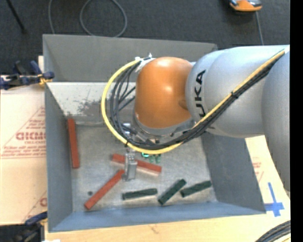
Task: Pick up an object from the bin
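**Gripper down on a red bar at mid-bin**

The bin [56, 155] is dull grey sheet metal with sloped walls and a scuffed, speckled floor. At the foot of its left wall lies a long red bar [72, 142], flat-sided and matte, running along the wall. To its right, nearer the front, a slanted red bar [105, 190] points its upper end at the gripper [130, 168].

The gripper, a slim grey metal piece, stands upright in the middle of the floor, right on a short red bar [144, 167] that lies almost crosswise. It covers part of that bar, whose ends stick out on either side. Whether it is open or closed, and whether it has hold of the bar, cannot be told.

Just behind, a small green thing [152, 159] peeps from under the wrist, too hidden to name. Along the front lie a left green bar [139, 194], a tilted green bar [171, 191] and a right green bar [196, 188], all dark and straight-edged.

Above hangs the glossy orange cover [161, 92], ringed by yellow and grey cables [111, 92], which hides the rear of the floor. The smooth grey arm [242, 95] is cut off at the right.
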Robot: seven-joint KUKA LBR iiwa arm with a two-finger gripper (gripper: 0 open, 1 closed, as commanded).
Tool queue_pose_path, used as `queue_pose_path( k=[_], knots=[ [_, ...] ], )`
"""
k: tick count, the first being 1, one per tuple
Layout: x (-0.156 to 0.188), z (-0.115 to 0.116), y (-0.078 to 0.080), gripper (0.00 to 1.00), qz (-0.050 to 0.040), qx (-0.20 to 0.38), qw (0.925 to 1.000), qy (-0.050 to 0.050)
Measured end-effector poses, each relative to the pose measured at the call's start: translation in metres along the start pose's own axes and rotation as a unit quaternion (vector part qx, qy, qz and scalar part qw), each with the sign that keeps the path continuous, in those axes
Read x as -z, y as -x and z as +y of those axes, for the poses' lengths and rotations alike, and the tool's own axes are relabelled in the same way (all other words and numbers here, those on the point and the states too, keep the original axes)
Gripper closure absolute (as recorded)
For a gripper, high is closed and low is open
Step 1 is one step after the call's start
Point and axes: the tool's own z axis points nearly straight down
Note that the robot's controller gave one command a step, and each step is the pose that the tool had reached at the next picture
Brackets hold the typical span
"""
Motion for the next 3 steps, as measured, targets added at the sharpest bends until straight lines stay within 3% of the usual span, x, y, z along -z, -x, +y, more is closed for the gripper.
queue_pose_path(
  k=[1,2,3],
  knots=[
    [-0.124,0.006,-0.03,0.0,-0.0013,0.173,0.9849,-0.001],
    [-0.121,0.007,-0.028,1.0,-0.0038,0.171,0.9853,0.0],
    [-0.003,0.032,-0.03,1.0,-0.0078,0.187,0.9824,0.0]
  ],
)
